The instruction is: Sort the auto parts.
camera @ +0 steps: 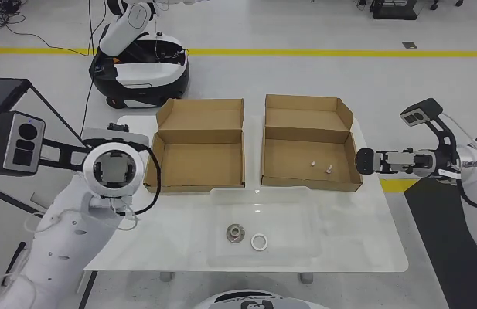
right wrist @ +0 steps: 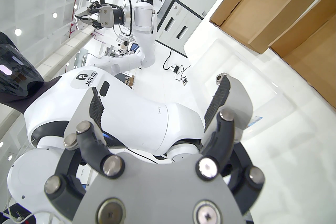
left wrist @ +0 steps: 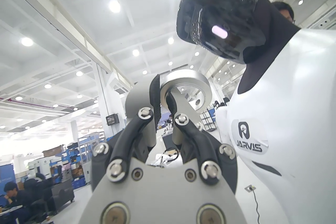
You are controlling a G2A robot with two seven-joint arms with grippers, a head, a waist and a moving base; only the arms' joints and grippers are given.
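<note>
My left gripper (left wrist: 164,97) is raised off the table's left side, pointing up, and is shut on the wall of a silver metal ring (left wrist: 194,80). From above, this gripper (camera: 113,168) appears end-on. The right wrist view also shows the ring (right wrist: 78,19) held high. My right gripper (right wrist: 157,88) is open with nothing between its fingers; it hovers at the right edge of the table (camera: 366,161), next to the right cardboard box (camera: 288,158). A grey flanged part (camera: 236,232) and a white ring (camera: 260,242) lie in a clear tray (camera: 300,202).
Two open cardboard boxes stand side by side at the back: the left box (camera: 195,158) shows a bare floor, while the right one holds two small white parts (camera: 312,163) (camera: 328,167). Another robot's base (camera: 141,73) stands beyond the table.
</note>
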